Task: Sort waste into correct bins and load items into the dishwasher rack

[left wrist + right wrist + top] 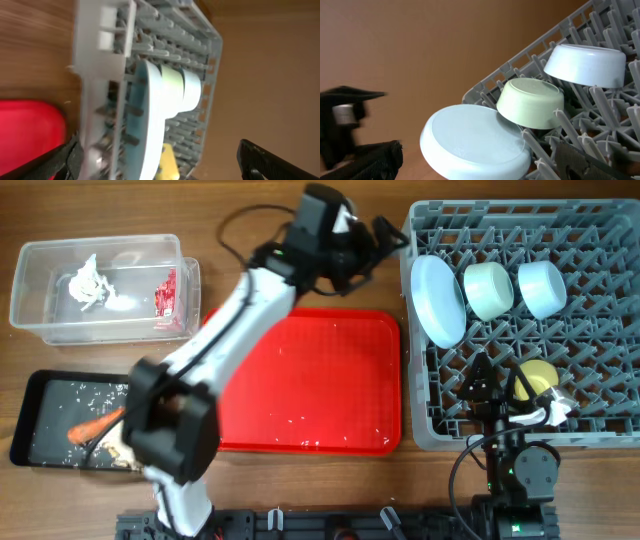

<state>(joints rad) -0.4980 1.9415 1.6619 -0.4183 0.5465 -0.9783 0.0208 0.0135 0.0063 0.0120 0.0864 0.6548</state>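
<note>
Looking down at a wooden table (300, 480) here. Got the grey dishwasher rack (600, 240) on the right, red tray (310, 380) mid-table, clear tub (45, 290) and black tray (45, 420) on the left. Found the pale blue plate (438, 300), mint green bowl (488, 290), light blue bowl (541, 288), yellow cup (540, 375) and white spoon (545, 417) all in the rack. Tissue (90, 283) and wrapper (167, 292) in the tub, carrot piece (95, 425) in the black tray. Looks basically done. Biggest risk, guessing: clipping the rack's far corner with the left claw (385, 235), spread wide and empty just beside it, and knocking the leaning plate. Same worry for the right claw (495, 395), also spread with nothing in it, hanging over the rack's front edge right next to cup and spoon.
</note>
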